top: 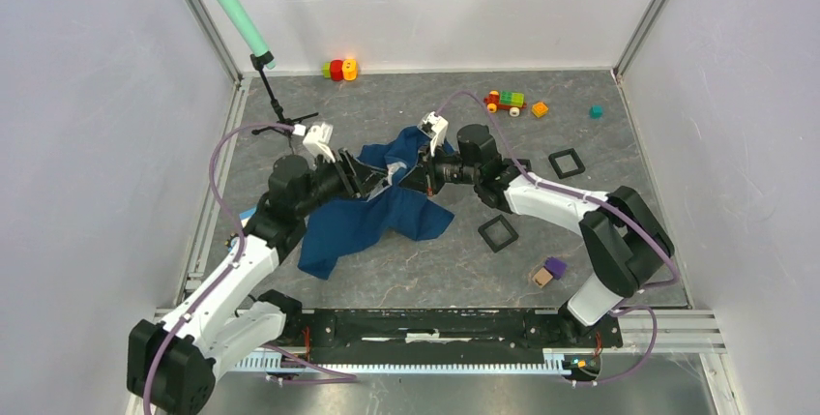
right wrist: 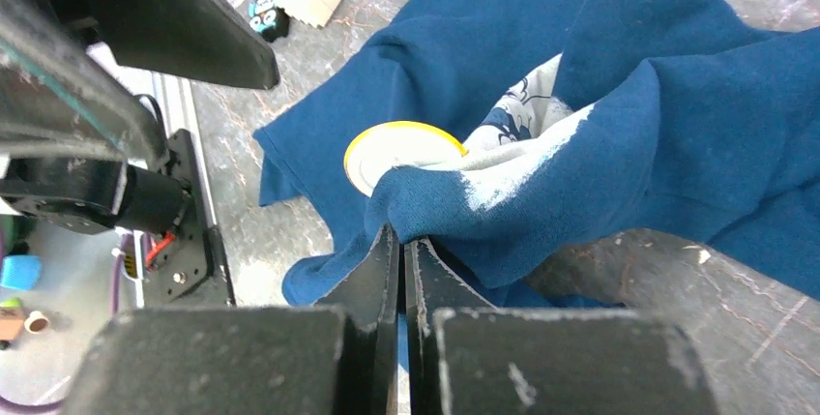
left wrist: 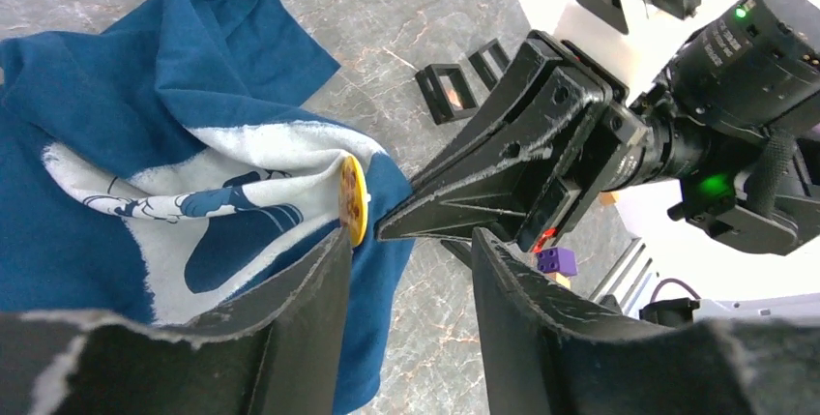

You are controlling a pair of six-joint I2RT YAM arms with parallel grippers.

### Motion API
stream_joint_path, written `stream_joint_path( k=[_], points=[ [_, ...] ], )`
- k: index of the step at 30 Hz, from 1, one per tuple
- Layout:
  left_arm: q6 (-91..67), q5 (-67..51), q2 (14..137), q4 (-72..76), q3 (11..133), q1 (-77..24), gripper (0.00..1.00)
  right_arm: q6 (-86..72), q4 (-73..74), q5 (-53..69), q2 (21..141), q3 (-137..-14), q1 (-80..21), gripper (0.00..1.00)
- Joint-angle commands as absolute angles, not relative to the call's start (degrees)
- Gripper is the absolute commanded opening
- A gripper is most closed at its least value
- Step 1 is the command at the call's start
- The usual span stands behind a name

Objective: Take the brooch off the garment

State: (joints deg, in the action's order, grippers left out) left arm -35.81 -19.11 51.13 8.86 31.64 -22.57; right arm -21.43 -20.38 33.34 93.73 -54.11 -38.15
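Observation:
The dark blue T-shirt (top: pixel 372 217) with the white mouse print lies bunched on the table between both arms. The brooch (left wrist: pixel 354 200), a round yellow-rimmed disc, is pinned on the print. In the left wrist view it shows edge-on, just beyond the tip of one finger (left wrist: pixel 290 309). My left gripper (left wrist: pixel 411 236) is open, its jaws wide apart and nothing between them. My right gripper (right wrist: pixel 401 236) is shut on a fold of the T-shirt (right wrist: pixel 677 115) right beside the brooch (right wrist: pixel 396 149) and holds it raised. Both grippers meet tip to tip over the shirt, the left (top: pixel 372 181) and the right (top: pixel 414 175).
Three black square frames (top: pixel 498 232) (top: pixel 566 163) lie right of the shirt. A purple block (top: pixel 554 266) sits near the right arm's base. A toy car (top: pixel 505 101), small blocks (top: pixel 540 108) and a red-yellow toy (top: pixel 338 69) are at the back. A green microphone on a stand (top: pixel 232 9) stands back left.

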Motion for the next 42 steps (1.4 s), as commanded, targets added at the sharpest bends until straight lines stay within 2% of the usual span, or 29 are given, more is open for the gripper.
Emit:
stream_joint_path(
  k=[1,4,9,14,20,35,39,42],
  points=[
    [-29.1,-19.7,55.6,-8.8,41.5,-22.3,0.48,-12.0,-12.6,32.0,90.2,-57.3,-38.7,0.00],
    [-25.8,-19.7,60.2,-16.0,47.0,-22.3,0.44,-10.6,-11.2,31.3,89.6,-57.7,-39.6,0.00],
    [-27.1,-20.9,63.2,-15.9,50.3,-22.3,0.48,-9.2,-10.1,30.5,89.3,-58.1,-41.6,0.00],
    [-25.9,-21.4,66.8,-19.8,54.3,-22.3,0.48,-8.9,-10.2,30.4,89.2,-57.9,-42.9,0.00],
    [-24.0,-22.4,69.8,-23.9,56.9,-22.4,0.39,-8.7,-10.2,29.7,89.2,-58.2,-44.2,0.00],
    [-19.9,-22.4,71.7,-29.4,58.0,-22.8,0.38,-9.0,-10.1,29.4,91.6,-60.6,-46.2,0.00],
    [-19.6,-20.5,71.8,-30.0,58.2,-22.9,0.29,-8.9,-10.0,29.4,91.8,-60.6,-46.6,0.00],
    [-19.9,-19.9,71.7,-29.6,58.4,-22.9,0.35,-8.6,-9.7,29.3,92.0,-60.8,-46.9,0.00]
  ],
)
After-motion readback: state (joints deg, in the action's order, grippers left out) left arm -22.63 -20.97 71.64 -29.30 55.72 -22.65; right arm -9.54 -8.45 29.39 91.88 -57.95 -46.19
